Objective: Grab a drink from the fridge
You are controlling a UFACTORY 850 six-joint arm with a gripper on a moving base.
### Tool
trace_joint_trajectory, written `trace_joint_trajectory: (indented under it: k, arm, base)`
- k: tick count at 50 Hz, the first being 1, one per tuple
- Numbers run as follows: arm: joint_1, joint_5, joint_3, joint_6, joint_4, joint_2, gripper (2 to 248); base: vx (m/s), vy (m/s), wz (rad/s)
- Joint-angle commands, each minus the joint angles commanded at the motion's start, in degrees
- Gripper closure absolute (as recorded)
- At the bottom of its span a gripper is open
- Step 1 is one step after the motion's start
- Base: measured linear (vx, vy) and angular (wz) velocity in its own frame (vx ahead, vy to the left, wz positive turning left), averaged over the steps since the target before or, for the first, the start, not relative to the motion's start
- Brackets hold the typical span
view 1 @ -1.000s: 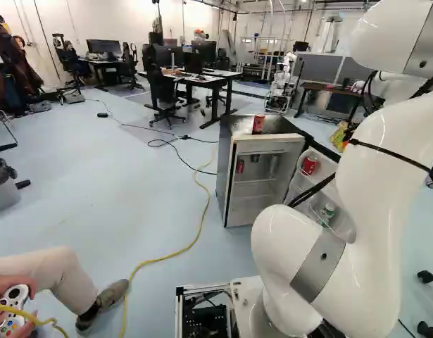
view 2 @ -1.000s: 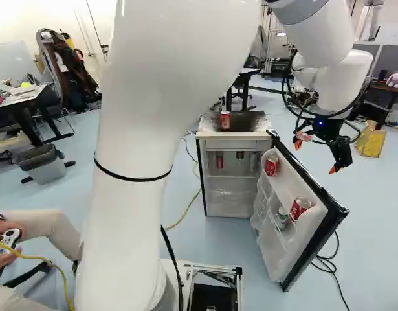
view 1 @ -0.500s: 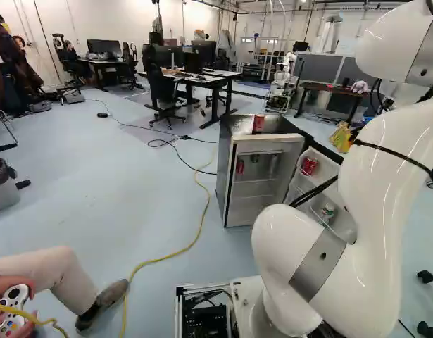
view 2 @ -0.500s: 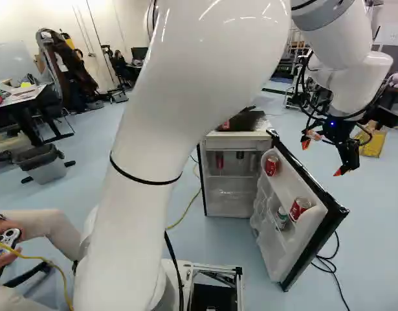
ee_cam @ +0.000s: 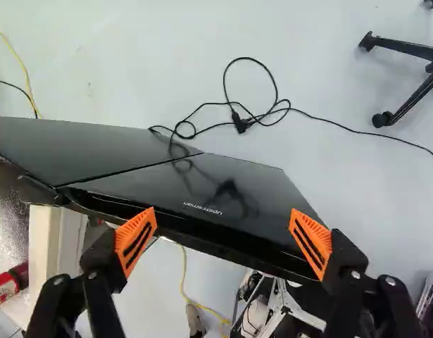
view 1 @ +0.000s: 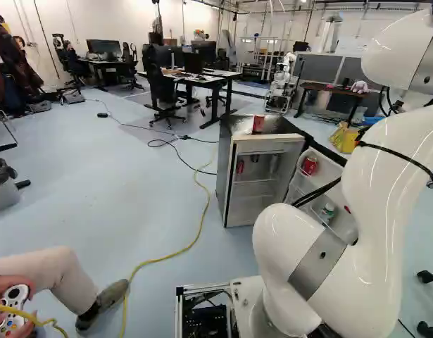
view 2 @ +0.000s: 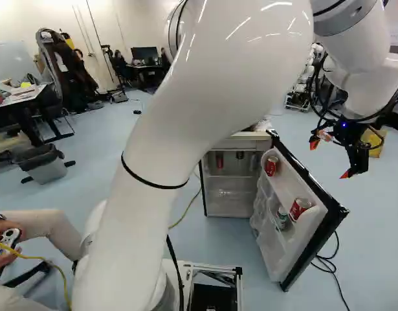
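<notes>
on the fridge [view 2: 231, 194], a red can [view 1: 258, 124] is stood upright; inside, another red can [view 2: 219, 160] is shelved upright. to the right, in the moulded white door [view 2: 268, 249], two smooth cylindrical red cans [view 2: 300, 208] and a green-and-white container [view 2: 281, 218] are racked. at far right, the gripper [view 2: 329, 159] is spread wide, ribbed orange pads [ee_cam: 135, 239] apart, aimed downward.

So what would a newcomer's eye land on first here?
The big white arm, arching across the right base view's middle. Then the small fridge ahead, its door open with red cans in it. In the wrist view, the open orange-padded gripper stands out against that black door.
</notes>
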Motion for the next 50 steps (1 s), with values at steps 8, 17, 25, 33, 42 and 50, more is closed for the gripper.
trace_joint_trajectory:
  k: [8,17,25,33,42,50]
  arm:
    - [-0.05,0.00,-0.17,0.00,0.00,-0.41,3]
    - [-0.07,0.00,-0.43,0.00,0.00,-1.58,3]
    - [-0.07,0.00,-0.71,0.00,0.00,-2.75,3]
    - [-0.07,0.00,-1.03,0.00,0.00,-3.96,3]
    - [-0.08,0.00,-1.43,0.00,0.00,-5.36,3]
    - [-0.08,0.00,-1.82,0.00,0.00,-6.61,3]
  base:
    - [0.000,0.000,0.000]
    - [0.000,0.000,0.000]
    - [0.000,0.000,0.000]
    - [0.000,0.000,0.000]
    - [0.000,0.000,0.000]
    - [0.000,0.000,0.000]
